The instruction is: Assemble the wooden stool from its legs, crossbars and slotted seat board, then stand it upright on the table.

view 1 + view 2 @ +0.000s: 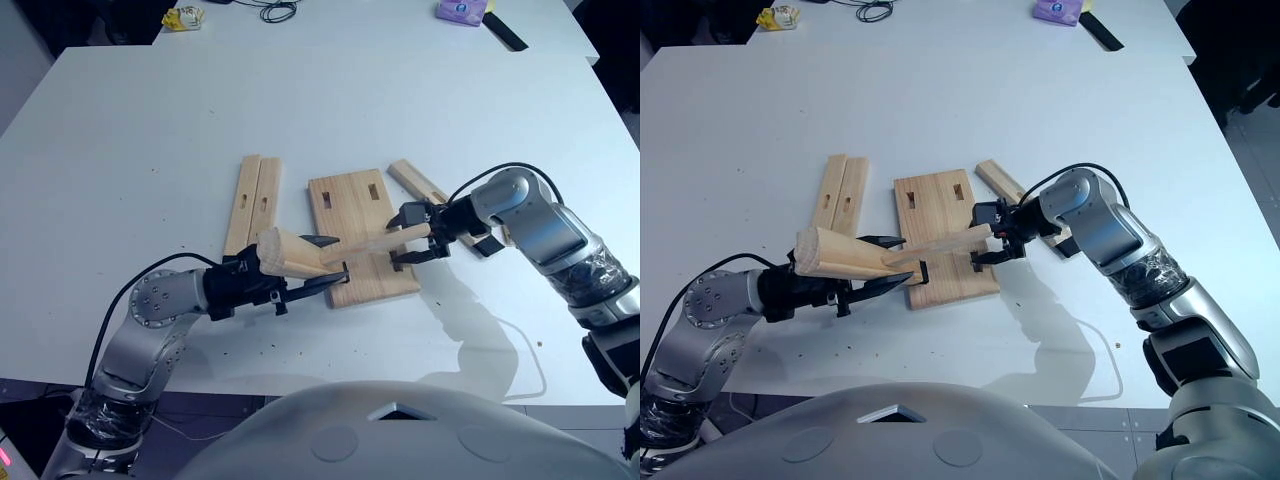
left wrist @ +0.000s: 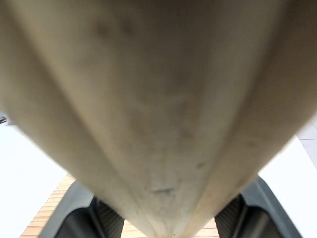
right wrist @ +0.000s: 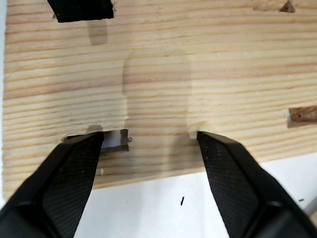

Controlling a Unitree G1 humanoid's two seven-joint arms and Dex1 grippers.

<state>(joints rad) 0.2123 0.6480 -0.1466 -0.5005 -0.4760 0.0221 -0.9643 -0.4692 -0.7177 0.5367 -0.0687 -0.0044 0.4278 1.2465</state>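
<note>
Your left end effector is clamped on a leg held over the seat board lying flat at frame centre, and your right end effector, fingers apart, is at the board's right edge, beneath the leg's far tip.

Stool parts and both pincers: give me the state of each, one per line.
leg: lifted off the table, tilted.
left pincer: shut on the leg.
right pincer: open, at the seat board's right edge.
seat board: lying flat, visible slots empty.
two loose pieces: flat, side by side, unassembled.
angled piece: flat beside the seat board, unassembled.
</note>
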